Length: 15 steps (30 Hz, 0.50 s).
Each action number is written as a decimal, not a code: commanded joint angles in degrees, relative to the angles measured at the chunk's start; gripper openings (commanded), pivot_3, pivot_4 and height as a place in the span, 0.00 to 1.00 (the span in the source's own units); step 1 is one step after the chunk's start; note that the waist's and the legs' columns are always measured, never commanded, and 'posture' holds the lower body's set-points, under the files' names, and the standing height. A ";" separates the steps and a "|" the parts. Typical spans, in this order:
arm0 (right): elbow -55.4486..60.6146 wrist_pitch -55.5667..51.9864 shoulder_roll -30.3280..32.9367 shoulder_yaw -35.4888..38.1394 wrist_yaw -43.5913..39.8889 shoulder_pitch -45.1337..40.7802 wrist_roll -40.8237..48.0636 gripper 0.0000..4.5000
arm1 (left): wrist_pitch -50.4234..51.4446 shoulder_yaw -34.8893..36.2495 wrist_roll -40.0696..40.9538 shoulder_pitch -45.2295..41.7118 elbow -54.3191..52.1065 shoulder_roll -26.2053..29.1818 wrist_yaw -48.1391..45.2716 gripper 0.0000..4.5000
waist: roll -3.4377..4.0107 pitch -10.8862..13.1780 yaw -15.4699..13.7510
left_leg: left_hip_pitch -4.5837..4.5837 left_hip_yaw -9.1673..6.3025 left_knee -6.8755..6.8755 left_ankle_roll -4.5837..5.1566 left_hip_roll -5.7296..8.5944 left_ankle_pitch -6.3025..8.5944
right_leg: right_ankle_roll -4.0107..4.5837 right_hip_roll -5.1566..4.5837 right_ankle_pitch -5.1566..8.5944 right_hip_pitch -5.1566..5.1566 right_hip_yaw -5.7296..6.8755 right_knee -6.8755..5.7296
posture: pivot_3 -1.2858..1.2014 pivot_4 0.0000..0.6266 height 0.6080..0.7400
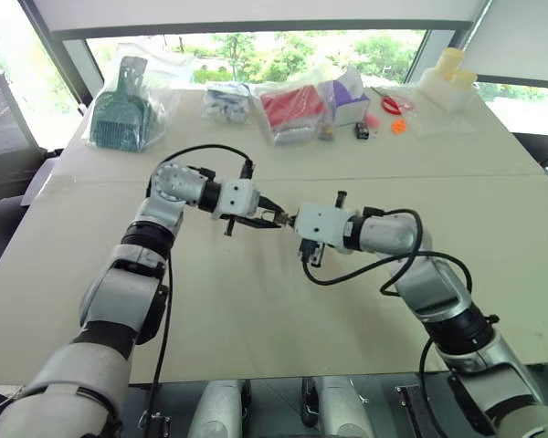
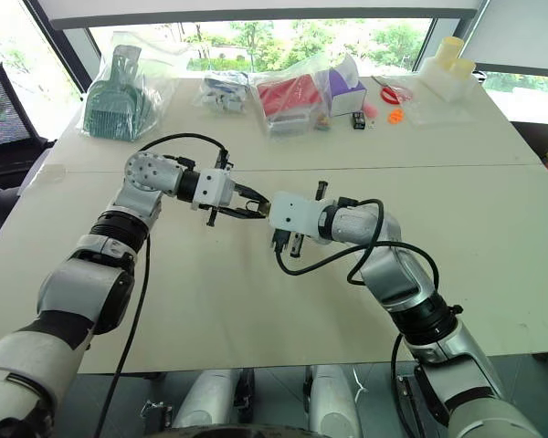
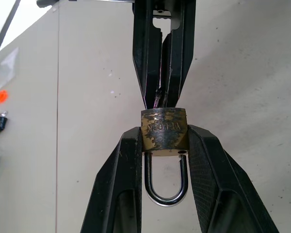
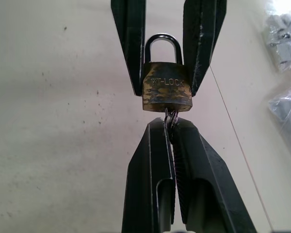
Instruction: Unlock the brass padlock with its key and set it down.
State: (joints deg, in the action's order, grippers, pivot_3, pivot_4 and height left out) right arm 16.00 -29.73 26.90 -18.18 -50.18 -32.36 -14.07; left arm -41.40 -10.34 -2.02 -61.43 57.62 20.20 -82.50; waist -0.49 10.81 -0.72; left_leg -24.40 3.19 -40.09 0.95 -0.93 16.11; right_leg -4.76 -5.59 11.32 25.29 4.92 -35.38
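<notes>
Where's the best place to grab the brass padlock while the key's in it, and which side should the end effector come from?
Clamp the brass padlock across its two narrow edges, coming from the shackle end, as the left end effector does. Its fingers straddle the shackle, leaving the keyway end free for the key pinched in the right end effector.

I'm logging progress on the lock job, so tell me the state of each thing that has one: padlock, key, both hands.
left hand: shut on the brass padlock.
right hand: shut on the key.
brass padlock: held above the table, shackle popped up, unlocked.
key: at the padlock's keyhole end; whether it is turned, I cannot tell.
</notes>
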 commanded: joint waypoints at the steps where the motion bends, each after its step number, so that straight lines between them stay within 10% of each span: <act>1: 5.35 -2.27 -2.71 -0.79 -1.02 -1.91 3.95 0.02 | -3.53 -0.20 1.12 -1.79 -2.03 -2.11 2.02 0.17 | 0.00 0.00 0.00 | 0.00 0.00 0.00 0.00 0.00 0.00 | 0.00 0.00 0.00 0.00 0.00 0.00 | 0.52 0.24 1.00; 15: 4.18 4.35 -0.50 -4.00 1.24 -3.35 -1.08 0.02 | -1.10 0.27 2.85 -1.58 -3.40 -2.75 1.69 0.17 | 0.00 0.00 0.04 | 0.00 0.03 0.00 0.00 0.00 0.00 | 0.00 0.00 0.00 0.00 0.00 -0.01 | 0.52 0.24 1.00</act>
State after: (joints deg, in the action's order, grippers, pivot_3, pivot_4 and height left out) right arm 18.32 -32.29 27.47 -19.01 -49.97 -32.83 -14.78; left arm -44.37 -10.27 -2.03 -61.43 57.61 20.23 -81.32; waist -0.49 10.81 -0.68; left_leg -24.40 3.24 -40.09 0.95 -0.92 16.11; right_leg -4.76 -5.59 11.33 25.29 4.92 -35.39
